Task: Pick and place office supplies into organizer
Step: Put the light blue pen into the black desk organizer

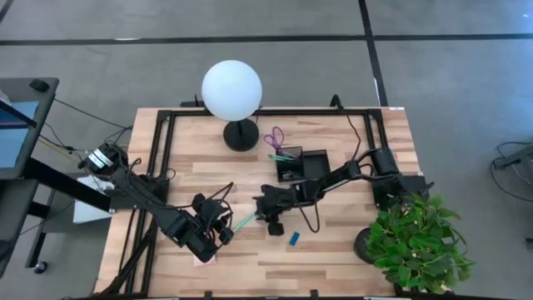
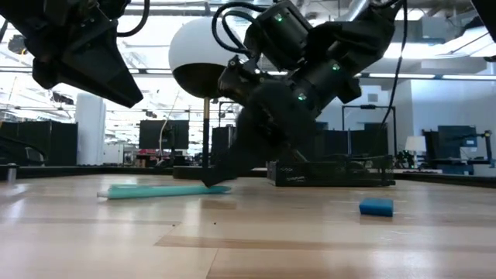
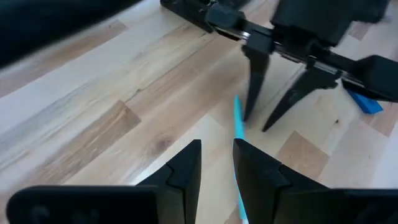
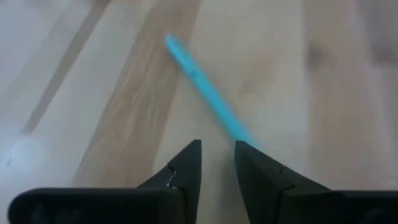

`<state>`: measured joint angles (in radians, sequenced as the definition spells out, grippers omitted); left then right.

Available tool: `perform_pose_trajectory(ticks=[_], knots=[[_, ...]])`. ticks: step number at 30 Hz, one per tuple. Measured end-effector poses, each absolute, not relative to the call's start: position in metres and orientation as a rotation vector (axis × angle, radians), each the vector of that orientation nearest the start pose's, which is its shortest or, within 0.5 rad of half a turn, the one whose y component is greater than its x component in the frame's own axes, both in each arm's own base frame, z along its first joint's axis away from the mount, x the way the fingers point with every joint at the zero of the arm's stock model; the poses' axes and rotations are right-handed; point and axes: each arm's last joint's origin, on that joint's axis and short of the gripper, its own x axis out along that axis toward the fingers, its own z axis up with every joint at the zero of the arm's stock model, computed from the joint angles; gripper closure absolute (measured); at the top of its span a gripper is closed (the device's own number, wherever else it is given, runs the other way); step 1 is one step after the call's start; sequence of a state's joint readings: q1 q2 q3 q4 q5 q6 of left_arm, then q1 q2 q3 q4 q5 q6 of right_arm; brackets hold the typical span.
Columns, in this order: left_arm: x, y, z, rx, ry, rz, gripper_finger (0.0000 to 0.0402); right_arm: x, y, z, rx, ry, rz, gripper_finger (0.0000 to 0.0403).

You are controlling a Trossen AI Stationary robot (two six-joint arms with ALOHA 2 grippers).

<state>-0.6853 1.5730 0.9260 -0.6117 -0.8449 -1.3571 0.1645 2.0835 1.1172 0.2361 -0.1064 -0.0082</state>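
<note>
A teal pen (image 1: 244,222) lies flat on the wooden table between my two grippers. My right gripper (image 3: 256,123) stands open at the pen's end nearer the organizer, fingers slanting down to the table, and the pen (image 3: 237,121) lies beside one fingertip. My left gripper (image 3: 216,163) is open and empty, raised above the pen's other end. A small blue eraser (image 1: 294,239) lies near the right gripper. The black organizer (image 1: 312,158) sits farther back, with purple scissors (image 1: 275,137) and another teal pen (image 1: 281,156) at its left side. My right gripper has one fingertip (image 2: 213,181) down at the teal pen's end (image 2: 221,188), coming from above at a slant. I cannot tell whether it touches the pen. The pen lies flat on the table, outside the gap between the fingers.
A white globe lamp (image 1: 231,90) on a round black base (image 1: 241,135) stands at the back. A green plant (image 1: 416,237) fills the near right corner. A pink pad (image 1: 205,259) shows under the left arm. Bare wood lies toward the near edge.
</note>
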Motion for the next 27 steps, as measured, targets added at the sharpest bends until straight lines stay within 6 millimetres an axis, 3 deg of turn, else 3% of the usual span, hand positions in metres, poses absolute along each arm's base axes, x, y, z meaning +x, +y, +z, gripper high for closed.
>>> perform_pose_trajectory(ticks=[6, 11, 19, 22, 27], knots=[[0.230, -0.160, 0.185, -0.394, 0.606, 0.658, 0.0315, 0.396, 0.087, 0.098, -0.055, 0.802, 0.292, 0.0330], [0.230, -0.160, 0.185, -0.399, 0.604, 0.660, 0.0315, 0.396, 0.100, 0.100, -0.100, 0.751, 0.340, 0.0337], [0.230, -0.160, 0.185, -0.474, 0.556, 0.692, 0.0315, 0.412, 0.102, 0.119, -0.202, 0.627, 0.356, 0.0337], [0.232, -0.166, 0.174, -0.497, 0.500, 0.676, 0.0315, 0.418, 0.105, 0.128, -0.196, 0.626, 0.360, 0.0337], [0.238, -0.184, 0.135, -0.508, 0.475, 0.611, 0.0315, 0.429, 0.107, 0.166, -0.165, 0.586, 0.357, 0.0337]])
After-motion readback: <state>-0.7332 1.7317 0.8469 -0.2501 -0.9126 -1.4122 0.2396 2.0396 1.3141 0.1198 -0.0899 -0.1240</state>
